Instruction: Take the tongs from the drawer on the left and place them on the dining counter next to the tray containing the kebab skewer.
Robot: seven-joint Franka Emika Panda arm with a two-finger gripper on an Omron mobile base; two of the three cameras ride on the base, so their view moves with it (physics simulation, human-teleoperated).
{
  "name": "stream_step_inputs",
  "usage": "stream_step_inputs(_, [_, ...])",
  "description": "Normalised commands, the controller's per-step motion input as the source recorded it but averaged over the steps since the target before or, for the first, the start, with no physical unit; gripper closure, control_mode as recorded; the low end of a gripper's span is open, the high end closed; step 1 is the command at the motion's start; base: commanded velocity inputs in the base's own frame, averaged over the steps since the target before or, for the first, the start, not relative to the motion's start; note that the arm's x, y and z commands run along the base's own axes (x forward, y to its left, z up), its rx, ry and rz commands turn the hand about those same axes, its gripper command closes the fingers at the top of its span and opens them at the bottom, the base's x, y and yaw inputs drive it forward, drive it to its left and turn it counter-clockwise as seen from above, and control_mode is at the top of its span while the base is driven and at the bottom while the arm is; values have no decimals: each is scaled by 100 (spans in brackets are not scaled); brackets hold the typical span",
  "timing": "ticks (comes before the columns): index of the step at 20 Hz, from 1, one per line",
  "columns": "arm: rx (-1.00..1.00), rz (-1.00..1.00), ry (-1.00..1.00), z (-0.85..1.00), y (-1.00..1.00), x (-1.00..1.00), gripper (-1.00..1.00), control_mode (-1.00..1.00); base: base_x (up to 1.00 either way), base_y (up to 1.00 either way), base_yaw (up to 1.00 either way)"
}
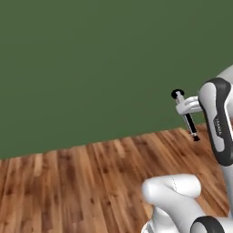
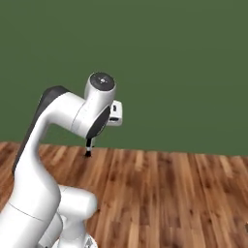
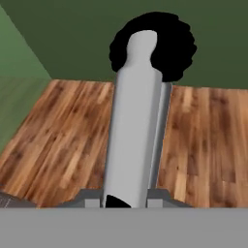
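The tongs (image 1: 186,116) are slim and silvery-white with black ends, held well above the floor in front of the green wall. My gripper (image 1: 189,107) is shut on them near their middle; one black end points up, the other down. In the right base view the arm's wrist covers most of the tongs (image 2: 88,144), and a dark lower end hangs out below it. In the hand view the tongs (image 3: 135,126) rise from between the fingertips of the gripper (image 3: 127,201), ending in a round black end at the top. The drawer, the dining counter and the tray are out of view.
A plain dark green wall (image 1: 91,59) stands ahead. Wood plank floor (image 1: 82,182) stretches below and in front of the base. A lighter green wall (image 3: 19,63) meets the dark one at the left in the hand view.
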Motion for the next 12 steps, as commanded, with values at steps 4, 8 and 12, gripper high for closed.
stream_step_inputs(4, [0,0,0,0,0,0,100,100,100,-3,-44])
stream_step_inputs(8, [0,0,0,0,0,0,100,100,100,-18,-60])
stream_step_inputs(12, [0,0,0,0,0,0,100,100,100,-7,-65])
